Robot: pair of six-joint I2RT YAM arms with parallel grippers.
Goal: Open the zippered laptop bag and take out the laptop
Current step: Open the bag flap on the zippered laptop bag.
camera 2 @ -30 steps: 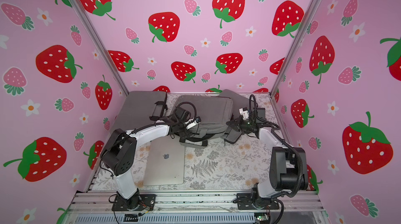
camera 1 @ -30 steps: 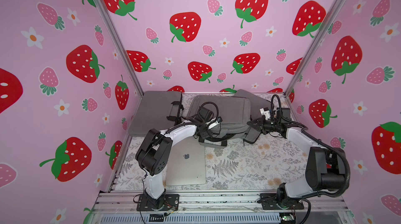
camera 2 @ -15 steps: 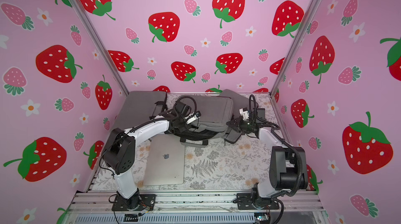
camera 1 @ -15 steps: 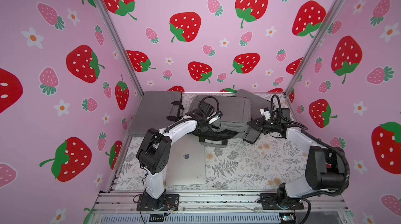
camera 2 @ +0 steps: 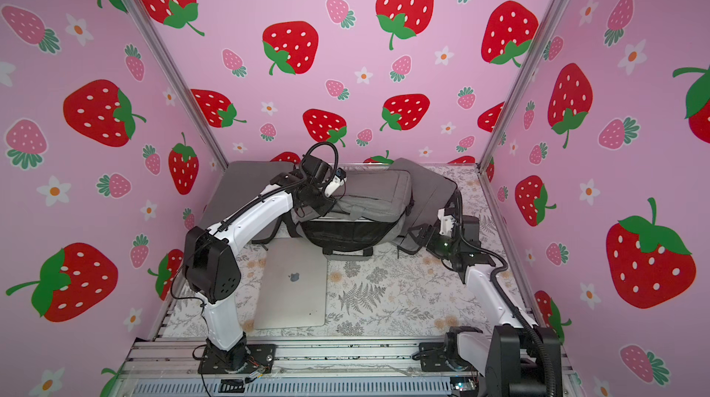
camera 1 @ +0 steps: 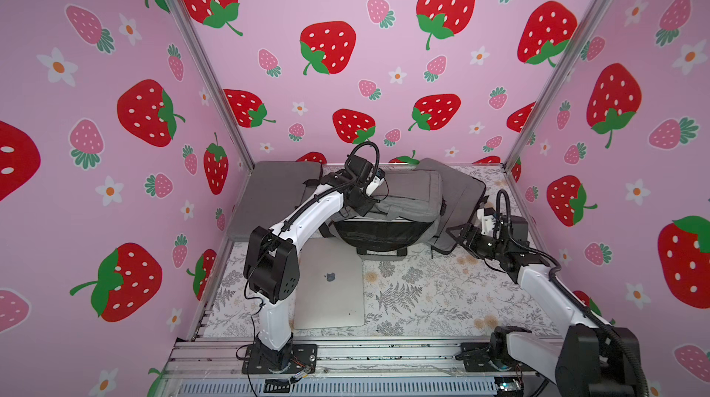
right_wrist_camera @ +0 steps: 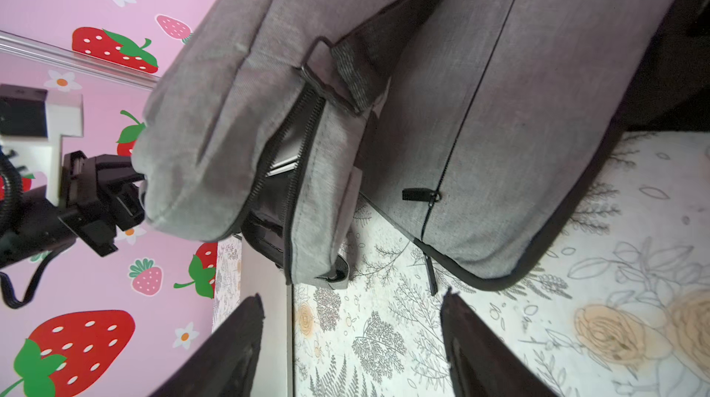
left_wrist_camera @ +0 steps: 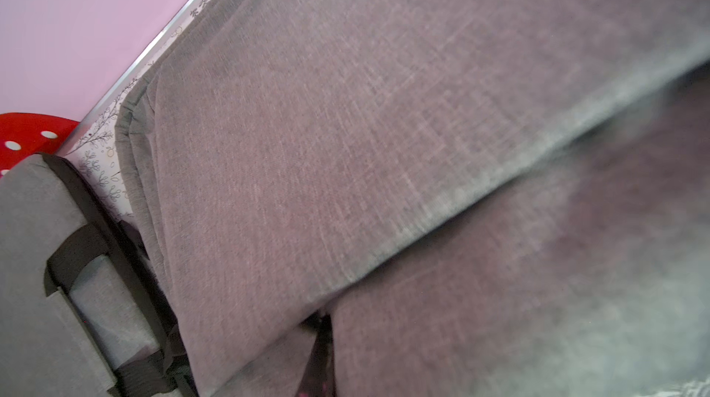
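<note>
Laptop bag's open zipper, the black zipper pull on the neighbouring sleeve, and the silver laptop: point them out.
open zipper (right_wrist_camera: pixel 309 133), right wrist view, on its teeth
black zipper pull (right_wrist_camera: pixel 417 194), right wrist view, middle of the tab
silver laptop (camera 1: pixel 330 299), in a top view, lid below the logo

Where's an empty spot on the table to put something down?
The best bare patch is the flowery mat between the silver laptop and the right arm, in front of the open bag. The back is crowded: a flat gray bag and another gray bag flank it.
</note>
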